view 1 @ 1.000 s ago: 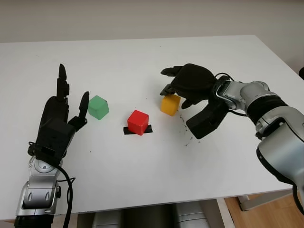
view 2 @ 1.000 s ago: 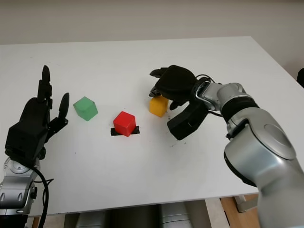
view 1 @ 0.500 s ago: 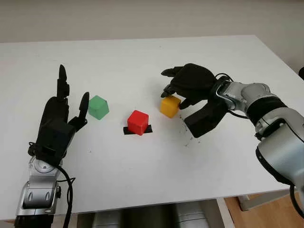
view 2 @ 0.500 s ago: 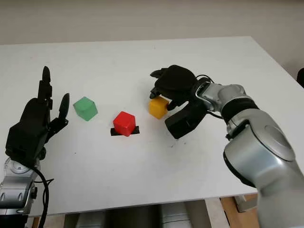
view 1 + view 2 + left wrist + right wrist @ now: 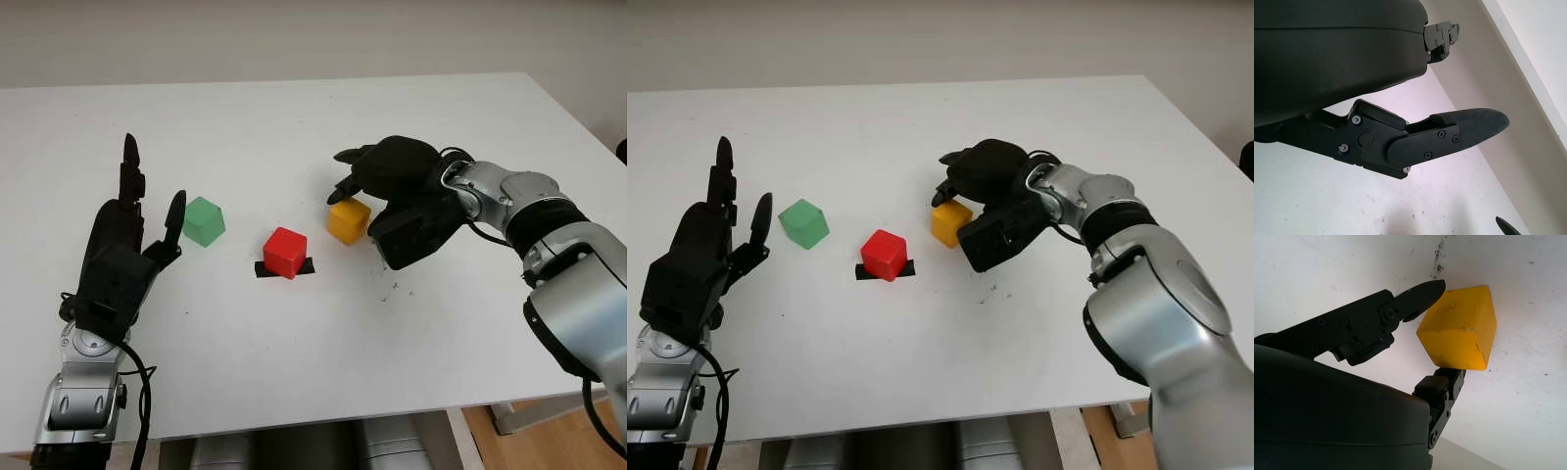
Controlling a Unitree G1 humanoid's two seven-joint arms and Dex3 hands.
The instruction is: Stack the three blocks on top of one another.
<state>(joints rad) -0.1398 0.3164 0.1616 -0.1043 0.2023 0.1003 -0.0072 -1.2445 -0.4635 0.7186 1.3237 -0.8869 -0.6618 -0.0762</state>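
Note:
The yellow block [image 5: 348, 220] stands on the white table [image 5: 294, 352], right of centre. My right hand [image 5: 366, 208] is still mostly open around it: curled fingers [image 5: 349, 179] reach over its far side and the thumb touches its right side. In the right wrist view a fingertip [image 5: 1425, 290] meets one edge of the yellow block [image 5: 1462, 330] and another finger is at the opposite side. The red block [image 5: 284, 252] sits on a black tape mark [image 5: 309, 266] left of the yellow one. Further left is the green block [image 5: 204, 220]. My left hand [image 5: 127, 245] is open, held up near the green block.
Dark scuff marks [image 5: 389, 284] dot the table just in front of my right hand. The table's right edge [image 5: 588, 127] runs behind the right arm, and its front edge lies close to my left forearm [image 5: 83, 401].
My right thumb has swung in from the front right up to the yellow block, which slid slightly left. The left hand has not moved.

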